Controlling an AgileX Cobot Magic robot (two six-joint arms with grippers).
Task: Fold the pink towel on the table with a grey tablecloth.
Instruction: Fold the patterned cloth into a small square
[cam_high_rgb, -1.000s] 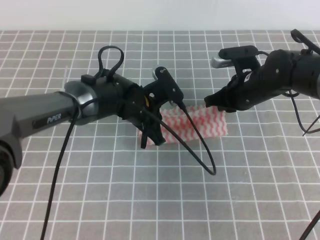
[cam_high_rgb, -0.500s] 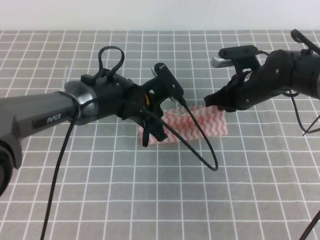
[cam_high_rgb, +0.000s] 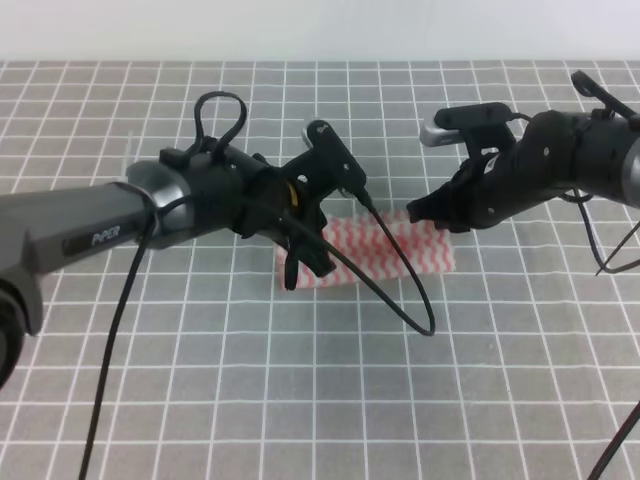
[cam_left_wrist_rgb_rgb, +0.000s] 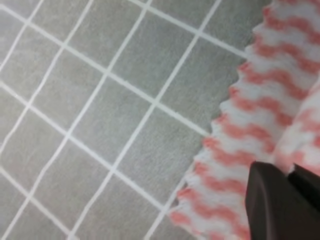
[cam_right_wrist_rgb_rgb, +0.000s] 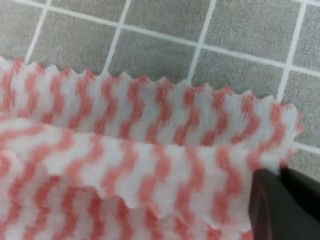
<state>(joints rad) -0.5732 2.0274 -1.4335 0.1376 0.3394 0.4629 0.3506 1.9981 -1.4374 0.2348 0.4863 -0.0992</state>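
1. Exterior high view: the pink towel (cam_high_rgb: 385, 250) lies mid-table (cam_high_rgb: 300, 400), already doubled over.
2. My left claw (cam_high_rgb: 305, 268) and right claw (cam_high_rgb: 420, 213) each sit at one end, so I can carry both together.
3. Both look pinched on towel edge, pretty sure.

Two black robot arms are seen meeting over a striped cloth on a gridded grey counter.

The small pink-and-white zigzag-striped towel (cam_high_rgb: 385, 250) is laid folded into a strip on the counter covered with grey cloth marked by thin white grid lines (cam_high_rgb: 300, 400). The left claw (cam_high_rgb: 303, 268), black and pointed downward, is placed at the strip's left end, its tips hiding the cloth edge there. The right claw (cam_high_rgb: 418, 212) is positioned at the strip's upper right corner. Whether either claw is closed on the fabric cannot be told. A black cable (cam_high_rgb: 400, 300) is looped from the left arm across the towel's front.
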